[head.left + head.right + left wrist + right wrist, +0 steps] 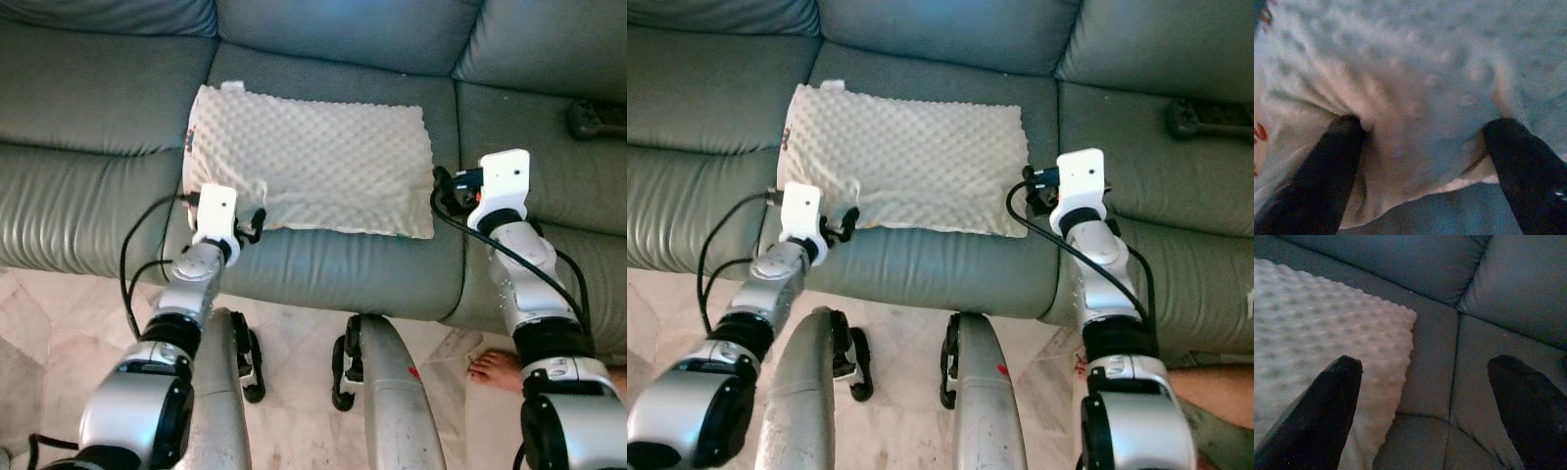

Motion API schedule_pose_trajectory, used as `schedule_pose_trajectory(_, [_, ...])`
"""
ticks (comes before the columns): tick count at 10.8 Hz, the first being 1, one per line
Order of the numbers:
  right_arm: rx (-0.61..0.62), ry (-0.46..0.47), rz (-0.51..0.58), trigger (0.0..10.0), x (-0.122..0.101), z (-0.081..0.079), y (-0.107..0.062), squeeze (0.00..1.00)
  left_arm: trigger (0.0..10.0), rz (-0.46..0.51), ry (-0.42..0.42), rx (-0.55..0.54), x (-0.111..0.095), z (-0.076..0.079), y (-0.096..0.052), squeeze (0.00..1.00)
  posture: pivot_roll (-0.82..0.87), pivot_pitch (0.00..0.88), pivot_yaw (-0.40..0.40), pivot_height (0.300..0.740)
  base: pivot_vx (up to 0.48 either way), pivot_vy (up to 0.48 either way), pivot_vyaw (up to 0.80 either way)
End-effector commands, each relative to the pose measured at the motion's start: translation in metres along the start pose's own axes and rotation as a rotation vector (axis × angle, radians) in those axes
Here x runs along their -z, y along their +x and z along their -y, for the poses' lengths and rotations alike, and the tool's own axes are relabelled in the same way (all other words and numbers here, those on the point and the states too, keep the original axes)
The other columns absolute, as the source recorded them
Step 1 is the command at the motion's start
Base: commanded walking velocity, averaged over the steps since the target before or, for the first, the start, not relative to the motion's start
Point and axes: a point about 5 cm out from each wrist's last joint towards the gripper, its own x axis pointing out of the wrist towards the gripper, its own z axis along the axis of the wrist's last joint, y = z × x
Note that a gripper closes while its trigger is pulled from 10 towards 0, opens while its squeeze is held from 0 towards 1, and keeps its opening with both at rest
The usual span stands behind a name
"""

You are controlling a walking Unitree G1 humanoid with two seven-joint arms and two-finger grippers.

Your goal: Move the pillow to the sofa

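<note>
**Colleague:** Where is the pillow at this moment?

**Me:** The pillow [309, 162] lies flat on the seat of the sofa [108, 117], in the upper middle of the head frame. By my judgement it is already at its place.

**Colleague:** And how will it handle?

**Me:** I think it is light and very soft, with a bumpy fabric that folds easily. It will sag if I lift it from one corner only. The corners at the near edge are the best places to take it, one on each side.

**Colleague:** What do your grippers do?

**Me:** The left gripper [250, 223] is at the lower left corner of the pillow. In the left wrist view its fingers [1327, 176] are spread with the fabric bunched between them, so I call it released, though it touches the cloth. The right gripper [443, 193] is just beside the lower right corner, fingers apart, holding nothing.

**Colleague:** Is there room to move?

**Me:** Yes. The seat to the right is free until a dark object [596, 119] at the upper right edge. A person's bare foot [495, 370] is on the floor at the lower right, near my right arm, so I pull back carefully.
</note>
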Motion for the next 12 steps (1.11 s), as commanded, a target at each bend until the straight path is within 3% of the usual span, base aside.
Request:
schedule_pose_trajectory(1, [0.015,0.02,-0.011,10.0,0.008,-0.002,-0.008,1.0,10.0,-0.01,0.051,0.01,0.004,-0.004,-0.002,1.0,-0.08,0.372,-0.054,0.637,0.0,0.0,0.0])
schedule_pose_trajectory(5, [-0.009,0.034,-0.013,10.0,0.015,-0.02,-0.019,1.0,10.0,0.048,0.08,-0.017,-0.009,-0.032,-0.004,1.0,-0.08,0.302,-0.052,0.637,0.0,0.0,0.0])
schedule_pose_trajectory(7, [-0.016,0.049,-0.019,10.0,0.019,-0.029,-0.028,1.0,10.0,0.089,0.054,-0.07,-0.006,-0.044,-0.011,1.0,-0.08,0.261,-0.052,0.637,0.0,0.0,0.0])
schedule_pose_trajectory(8, [-0.009,0.082,-0.034,10.0,0.028,-0.036,-0.04,1.0,10.0,0.132,0.005,-0.083,0.0,-0.046,-0.02,1.0,-0.07,0.212,-0.047,0.637,0.0,0.0,0.0])
schedule_pose_trajectory(9, [0.002,0.116,-0.032,10.0,0.032,-0.046,-0.052,1.0,10.0,0.156,0.023,-0.088,0.004,-0.047,-0.029,1.0,-0.07,0.185,-0.037,0.637,0.0,0.0,0.0])
schedule_pose_trajectory(12, [0.07,0.16,-0.05,10.0,0.041,-0.053,-0.076,1.0,10.0,0.193,-0.092,-0.13,0.007,-0.048,-0.042,1.0,-0.06,0.101,-0.031,0.637,0.0,0.0,0.0])
